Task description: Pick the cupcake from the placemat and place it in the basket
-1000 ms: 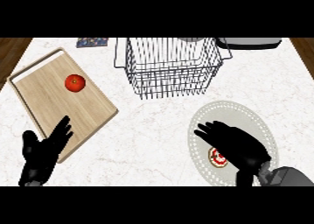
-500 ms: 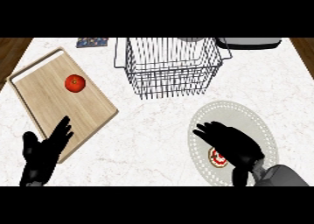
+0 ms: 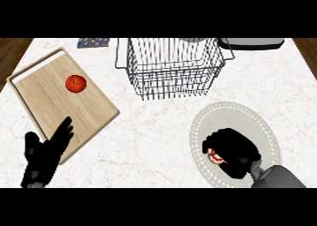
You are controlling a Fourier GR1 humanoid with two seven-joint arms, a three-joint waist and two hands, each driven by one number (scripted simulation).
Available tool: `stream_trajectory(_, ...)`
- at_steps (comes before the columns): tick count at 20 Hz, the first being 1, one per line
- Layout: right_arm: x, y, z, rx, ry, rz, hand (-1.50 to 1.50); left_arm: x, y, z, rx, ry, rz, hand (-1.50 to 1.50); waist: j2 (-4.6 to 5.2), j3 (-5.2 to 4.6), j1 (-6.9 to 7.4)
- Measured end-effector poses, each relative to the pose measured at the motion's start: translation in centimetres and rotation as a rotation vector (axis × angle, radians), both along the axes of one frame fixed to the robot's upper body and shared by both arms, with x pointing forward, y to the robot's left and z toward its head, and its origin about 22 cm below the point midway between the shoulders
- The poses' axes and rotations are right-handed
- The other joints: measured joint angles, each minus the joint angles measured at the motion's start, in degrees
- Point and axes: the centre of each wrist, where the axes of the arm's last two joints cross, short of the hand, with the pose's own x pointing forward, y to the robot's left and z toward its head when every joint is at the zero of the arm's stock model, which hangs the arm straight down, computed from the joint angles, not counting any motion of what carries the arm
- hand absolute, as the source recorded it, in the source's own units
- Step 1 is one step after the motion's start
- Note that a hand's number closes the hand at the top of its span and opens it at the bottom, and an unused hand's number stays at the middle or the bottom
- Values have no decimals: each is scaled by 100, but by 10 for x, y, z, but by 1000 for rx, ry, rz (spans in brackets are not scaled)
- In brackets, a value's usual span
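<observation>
Right hand closing on the cupcake at the lower right of the frame.

The black right hand [image 3: 231, 150] curls over the small red-and-white cupcake [image 3: 215, 157], which sits on the round pale-grey placemat [image 3: 258, 123]; its fingers wrap the cake, mostly hiding it, apparently to lift it. The wire-mesh basket [image 3: 174, 66] stands at upper centre, awaiting delivery. The left hand [image 3: 44, 154] rests open at lower left, beside the wooden cutting board [image 3: 56, 99] bearing a red tomato [image 3: 75, 83].
</observation>
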Motion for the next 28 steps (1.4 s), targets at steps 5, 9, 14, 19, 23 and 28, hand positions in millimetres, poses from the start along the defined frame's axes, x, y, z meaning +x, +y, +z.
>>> stream_trajectory(5,-1,1,-3,-18,-65,49,150,-1,-1,0,3,-2,-2,0,-5,-11,-6)
stream_trajectory(9,5,19,-3,-22,-85,54,150,0,-2,1,6,3,1,0,-3,-13,-1)
stream_trajectory(14,-8,103,-7,-9,-105,-122,150,4,-6,2,4,-8,-16,0,27,-30,104)
stream_trajectory(19,-15,149,11,9,-195,-294,150,10,-11,5,4,-13,-50,0,57,-37,316)
stream_trajectory(23,-19,164,33,202,-251,-442,150,13,-15,5,2,-14,-69,0,80,-18,425)
stream_trajectory(28,-24,173,81,602,-341,-578,150,15,-18,5,-5,-7,-81,0,60,-13,481)
